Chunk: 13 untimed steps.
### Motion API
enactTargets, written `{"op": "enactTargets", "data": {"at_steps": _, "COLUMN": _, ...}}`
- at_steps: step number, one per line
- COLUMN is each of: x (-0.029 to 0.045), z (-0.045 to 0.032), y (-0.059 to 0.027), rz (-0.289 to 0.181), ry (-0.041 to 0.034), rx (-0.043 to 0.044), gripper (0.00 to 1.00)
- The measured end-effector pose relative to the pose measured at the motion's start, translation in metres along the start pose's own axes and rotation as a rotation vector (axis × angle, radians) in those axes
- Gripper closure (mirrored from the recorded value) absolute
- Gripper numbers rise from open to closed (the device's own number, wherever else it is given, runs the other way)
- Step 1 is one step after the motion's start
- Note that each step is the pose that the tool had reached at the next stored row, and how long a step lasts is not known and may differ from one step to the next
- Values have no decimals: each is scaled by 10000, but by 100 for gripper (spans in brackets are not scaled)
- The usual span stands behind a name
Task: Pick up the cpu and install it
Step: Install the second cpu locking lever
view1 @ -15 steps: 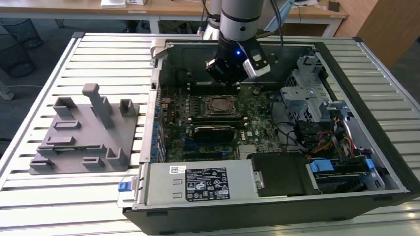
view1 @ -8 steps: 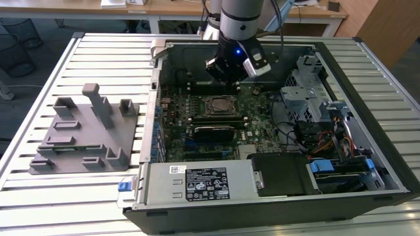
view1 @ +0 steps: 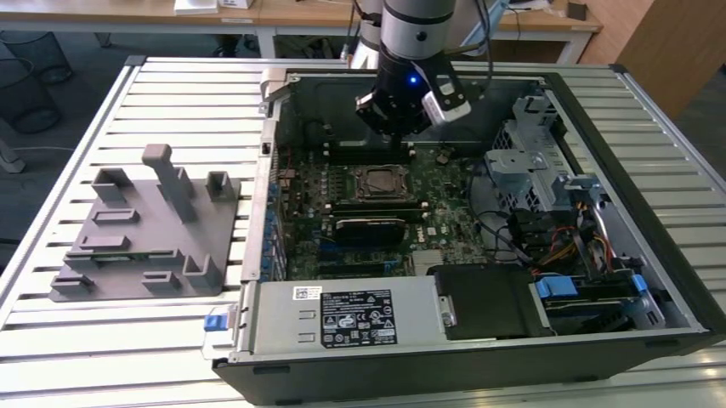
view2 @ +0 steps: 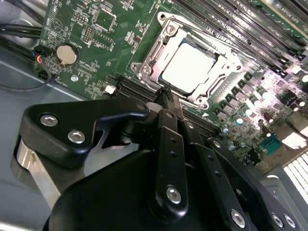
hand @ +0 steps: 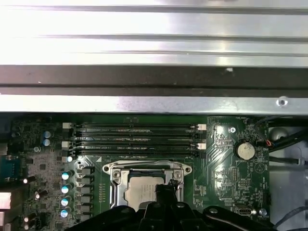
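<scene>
The cpu (view2: 192,67), a small square chip with a silvery-white top, lies flat inside the metal-framed socket (view2: 144,67) on the green motherboard; it is also seen as the cpu (hand: 142,190) in the first wrist view. My gripper (view2: 166,92) hangs just above the board at the socket's edge, its black fingers (view2: 169,139) pressed together and shut, with nothing held between them. In the exterior view the gripper (view1: 397,136) hovers over the open computer case, a little behind the socket (view1: 379,181).
A grey plastic fixture (view1: 148,229) stands on the slatted table at the exterior view's left. Case walls (view1: 272,170) ring the board, with a power supply (view1: 340,319) in front and a drive cage with cables (view1: 533,170) at the right. Memory slots (hand: 134,137) run beside the socket.
</scene>
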<state>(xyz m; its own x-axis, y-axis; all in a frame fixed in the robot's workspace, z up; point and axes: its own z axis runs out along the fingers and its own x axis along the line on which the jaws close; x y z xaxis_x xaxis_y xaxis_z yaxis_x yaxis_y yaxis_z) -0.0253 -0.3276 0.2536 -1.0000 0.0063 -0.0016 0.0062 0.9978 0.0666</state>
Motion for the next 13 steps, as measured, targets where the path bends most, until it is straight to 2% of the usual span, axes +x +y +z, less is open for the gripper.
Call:
{"op": "enactTargets", "data": {"at_steps": 6, "x": 0, "z": -6, "y": -9, "rz": -1, "ry": 1, "rx": -5, "gripper": 89}}
{"op": "enactTargets", "data": {"at_steps": 13, "x": 0, "z": -11, "y": -99, "rz": 0, "ry": 0, "rx": -6, "gripper": 89}}
